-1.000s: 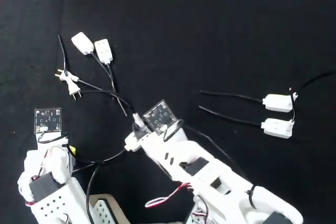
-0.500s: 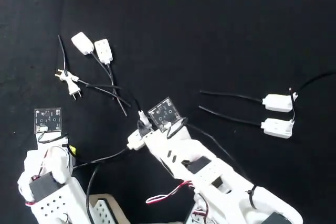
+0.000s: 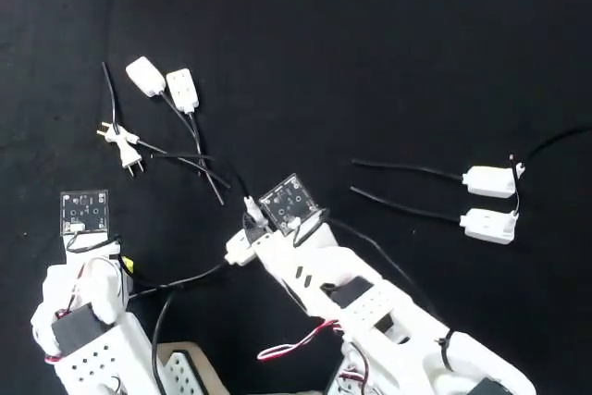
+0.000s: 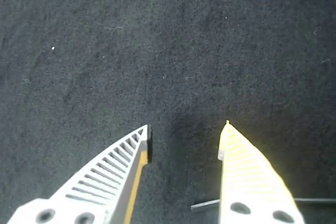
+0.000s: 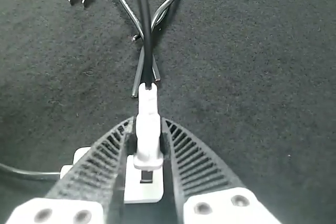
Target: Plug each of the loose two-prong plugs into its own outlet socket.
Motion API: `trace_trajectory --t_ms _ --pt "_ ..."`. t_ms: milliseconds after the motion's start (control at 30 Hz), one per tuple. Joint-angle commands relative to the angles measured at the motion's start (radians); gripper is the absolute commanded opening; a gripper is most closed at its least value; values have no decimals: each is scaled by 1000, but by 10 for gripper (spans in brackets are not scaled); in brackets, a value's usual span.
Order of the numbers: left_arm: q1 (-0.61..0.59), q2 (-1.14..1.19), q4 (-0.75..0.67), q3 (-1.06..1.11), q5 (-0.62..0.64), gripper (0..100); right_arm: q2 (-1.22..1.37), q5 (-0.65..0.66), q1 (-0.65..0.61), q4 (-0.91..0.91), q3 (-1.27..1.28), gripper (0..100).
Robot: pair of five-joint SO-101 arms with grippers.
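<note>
My right gripper point(image 5: 147, 124) is shut on a white two-prong plug point(image 5: 147, 129) with a black cord point(image 5: 145, 19). The plug's prongs point at a white outlet socket point(image 5: 140, 188) directly under it; how deep they sit I cannot tell. In the high view this gripper point(image 3: 252, 216) stands at the table's middle front, over that socket point(image 3: 238, 248). Two loose plugs point(image 3: 122, 143) lie far left, near two white sockets point(image 3: 165, 82). My left gripper point(image 4: 184, 132) hangs open over bare black cloth.
Two more white socket blocks point(image 3: 488, 203) with black cords lie at the right. Thin cords point(image 3: 199, 168) cross the cloth between the left sockets and my right gripper. The left arm point(image 3: 79, 307) stands at the front left corner.
The right gripper with its plug shifted slightly up and right a second ago, dragging the cord along. In the last half second it barely moved. The left arm kept still.
</note>
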Motion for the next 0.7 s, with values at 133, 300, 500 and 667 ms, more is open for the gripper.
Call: trace_trajectory --t_ms 133,300,500,667 --pt "-5 -8 6 -7 -9 220 -13 11 9 31 -1 103" --pt "-5 -8 6 -7 -9 220 -13 11 9 31 -1 106" --pt "-5 -8 6 -7 -9 220 -13 11 9 31 -1 106" --pt "-5 -8 6 -7 -9 220 -13 11 9 31 -1 106"
